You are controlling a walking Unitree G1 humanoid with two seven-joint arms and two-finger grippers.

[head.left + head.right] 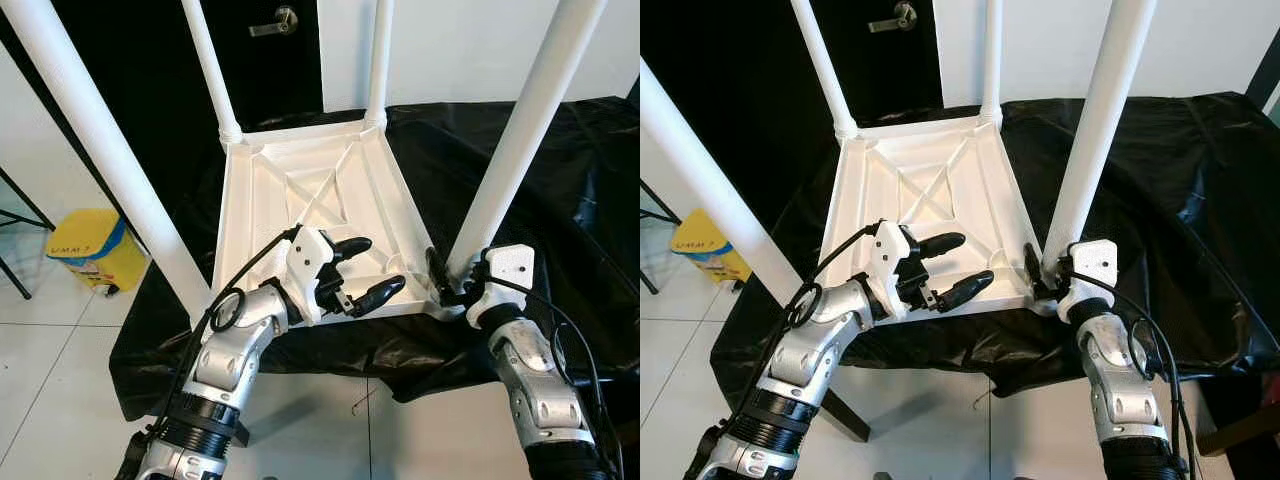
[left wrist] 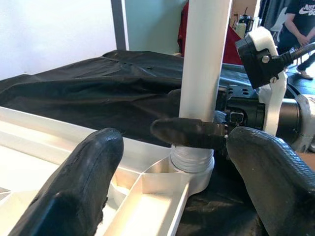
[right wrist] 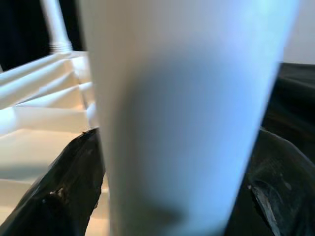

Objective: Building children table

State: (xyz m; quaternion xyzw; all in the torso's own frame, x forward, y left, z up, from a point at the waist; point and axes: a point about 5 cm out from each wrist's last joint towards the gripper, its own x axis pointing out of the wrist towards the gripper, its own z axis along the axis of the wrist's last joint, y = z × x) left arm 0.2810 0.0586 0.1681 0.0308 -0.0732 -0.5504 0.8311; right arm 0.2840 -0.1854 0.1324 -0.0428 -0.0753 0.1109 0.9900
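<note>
One upright leg [image 1: 510,150] stands between the right gripper's open fingers; the left gripper [image 1: 365,270] hovers wide beside.

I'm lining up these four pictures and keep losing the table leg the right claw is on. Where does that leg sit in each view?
Left eye view: near right leg, rising from the tabletop's near right corner to the upper right.
Right eye view: same leg, right of centre.
Left wrist view: upright at centre, threaded base in its socket.
Right wrist view: close and blurred, between the claw's fingers.
Shared landmark: the right claw at the leg's base.
</note>
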